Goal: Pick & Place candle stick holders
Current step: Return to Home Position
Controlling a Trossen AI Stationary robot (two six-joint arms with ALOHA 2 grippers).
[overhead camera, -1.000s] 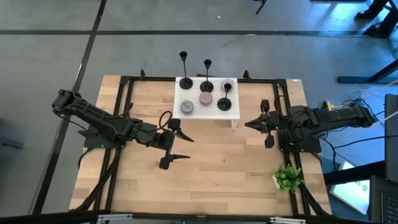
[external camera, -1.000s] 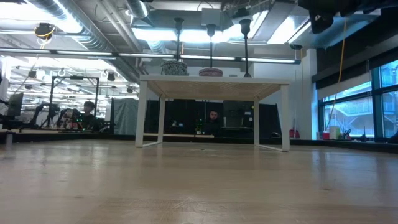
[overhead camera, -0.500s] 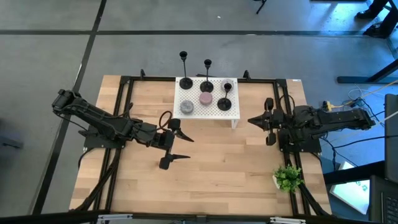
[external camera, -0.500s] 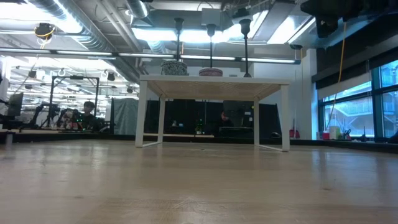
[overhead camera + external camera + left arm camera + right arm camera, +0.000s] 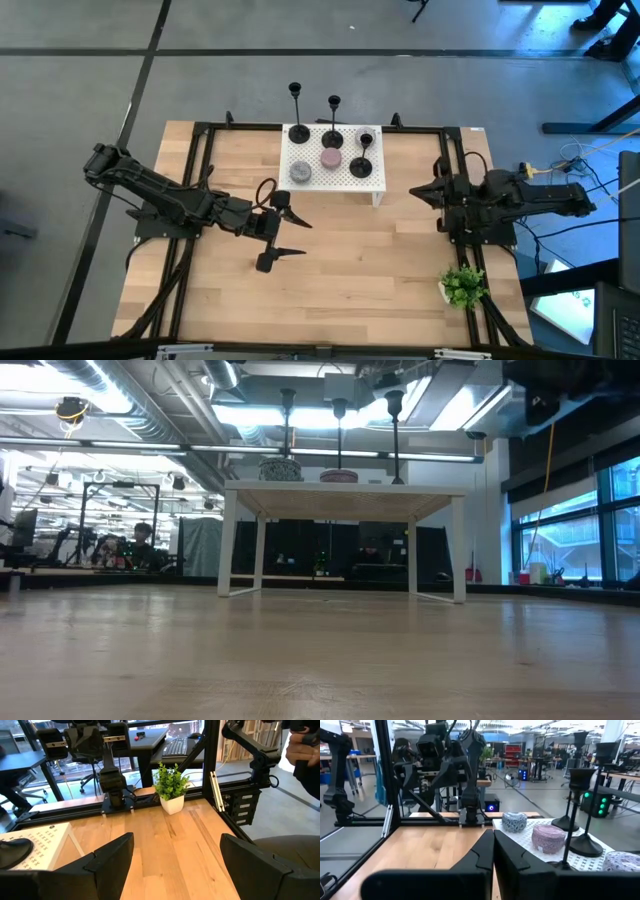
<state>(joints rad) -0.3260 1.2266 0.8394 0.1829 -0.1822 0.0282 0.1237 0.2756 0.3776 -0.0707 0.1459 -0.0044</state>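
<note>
Plant (image 5: 462, 285): front right corner of the worktop, well apart from everything I work with.

Left gripper (image 5: 303, 238): hangs over the worktop a little left of centre. My fingers are spread wide with only bare wood between them, so I carry nothing. It has not stirred over the last second.

Right gripper (image 5: 416, 190): over the right part of the worktop, level with the shelf's front and apart from it. My fingers are pressed together on nothing. Over the last second it has drawn back toward the right edge, away from the shelf's front right leg.

Shelf (image 5: 375, 180): a small white perforated stand at the middle of the rear edge.

Candles: the gray candle (image 5: 301, 173) sits at the shelf's front left, and the pink candle (image 5: 331, 158) near its centre.

Holders (image 5: 339, 435): three, all upright on the shelf. The left holder (image 5: 296, 133) is at its rear left corner, the middle holder (image 5: 332, 138) is at rear centre, and the right holder (image 5: 361, 167) is nearer the front right.

Meaning: I judge the placing finished. No holder is left on the bare worktop and both my grippers are empty. The pull-back reads as my right arm folding home, and my left arm looks still to follow.
</note>
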